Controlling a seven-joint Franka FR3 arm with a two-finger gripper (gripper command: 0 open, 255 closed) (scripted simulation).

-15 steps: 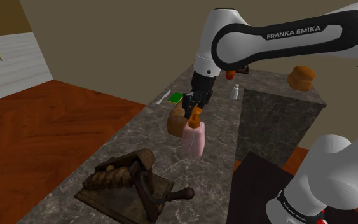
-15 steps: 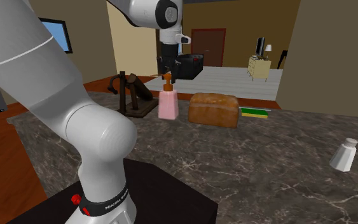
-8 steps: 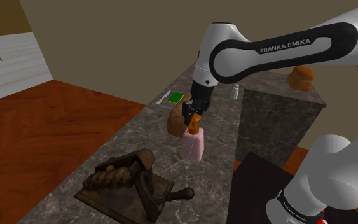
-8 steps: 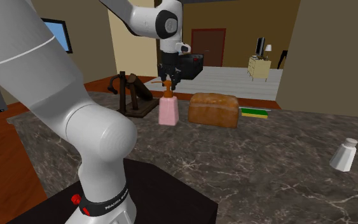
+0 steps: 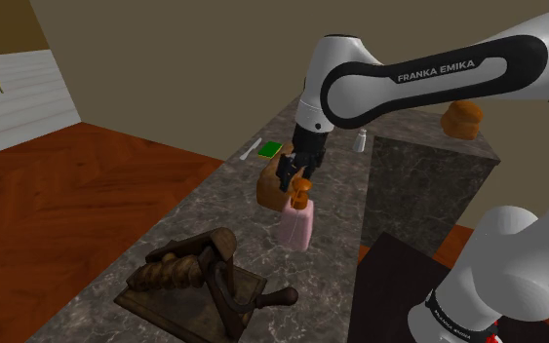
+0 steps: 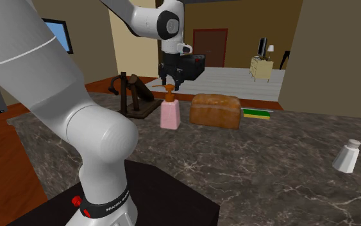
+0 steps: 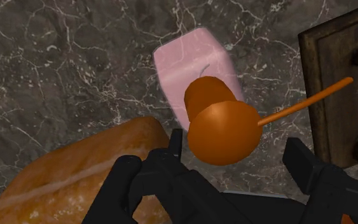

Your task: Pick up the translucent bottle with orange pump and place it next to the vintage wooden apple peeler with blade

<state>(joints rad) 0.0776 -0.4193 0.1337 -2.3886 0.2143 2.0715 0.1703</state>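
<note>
Pink bottle (image 5: 296, 226) with orange pump (image 7: 222, 130) standing upright on the dark marble counter (image 5: 335, 200), between a bread loaf (image 5: 268, 187) and the wooden apple peeler (image 5: 199, 278), black gripper (image 5: 294, 175) just above the pump, fingers (image 7: 304, 167) spread wide, holding nothing

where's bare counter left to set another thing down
Bare marble counter runs wide between the bread loaf and the white shaker. It is crowded where the pink bottle stands between loaf and wooden peeler.
</note>
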